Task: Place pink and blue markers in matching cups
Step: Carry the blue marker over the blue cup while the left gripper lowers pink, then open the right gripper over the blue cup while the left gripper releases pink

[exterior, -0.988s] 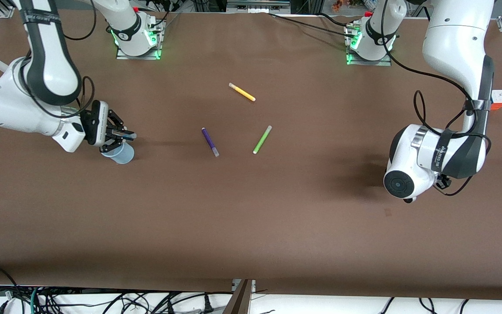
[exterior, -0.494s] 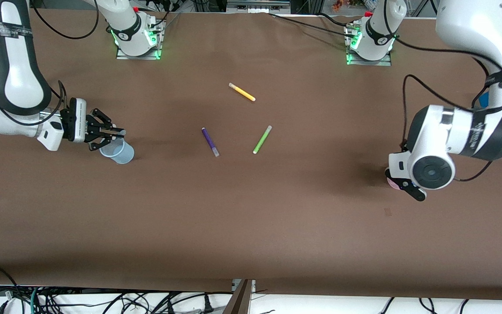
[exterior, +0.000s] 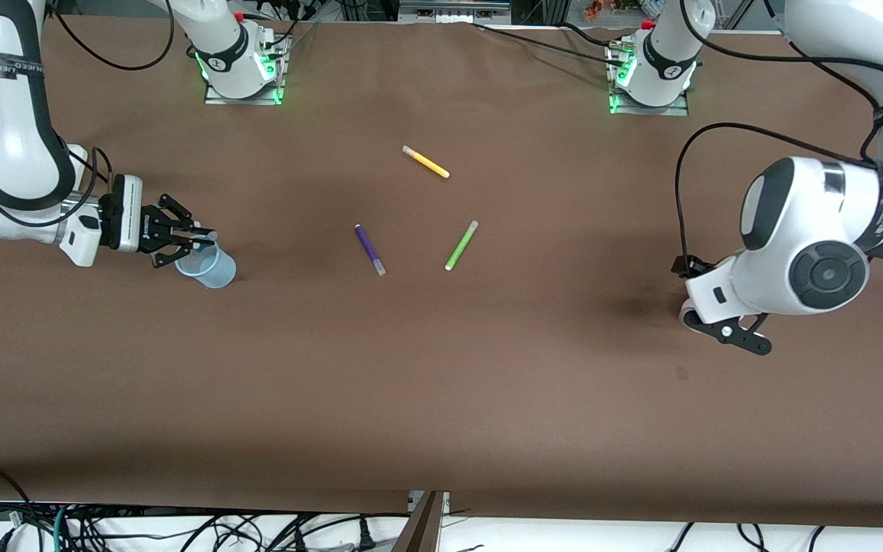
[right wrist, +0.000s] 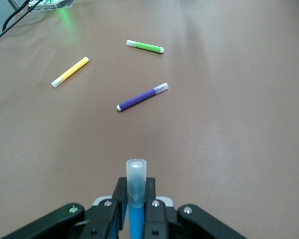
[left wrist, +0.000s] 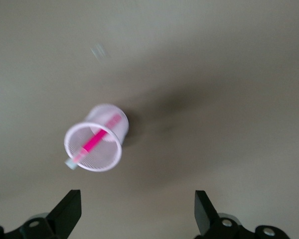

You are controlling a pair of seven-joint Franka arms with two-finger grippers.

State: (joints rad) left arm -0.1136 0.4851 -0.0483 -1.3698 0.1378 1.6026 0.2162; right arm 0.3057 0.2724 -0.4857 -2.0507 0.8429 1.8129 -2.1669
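Front view, two cups [exterior: 208, 266] [left wrist: 94, 140], three loose pens [exterior: 426, 162] [exterior: 369, 249] [exterior: 461, 245].

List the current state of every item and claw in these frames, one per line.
Pale pink translucent plastic cup: upright, magenta-pink marker leaning inside.
Left claw: open, above that cup.
Bright blue marker: gripped, pale cap up.
Right claw: shut on it, over the pale blue translucent cup.
Purple, green, yellow pens: lying loose.
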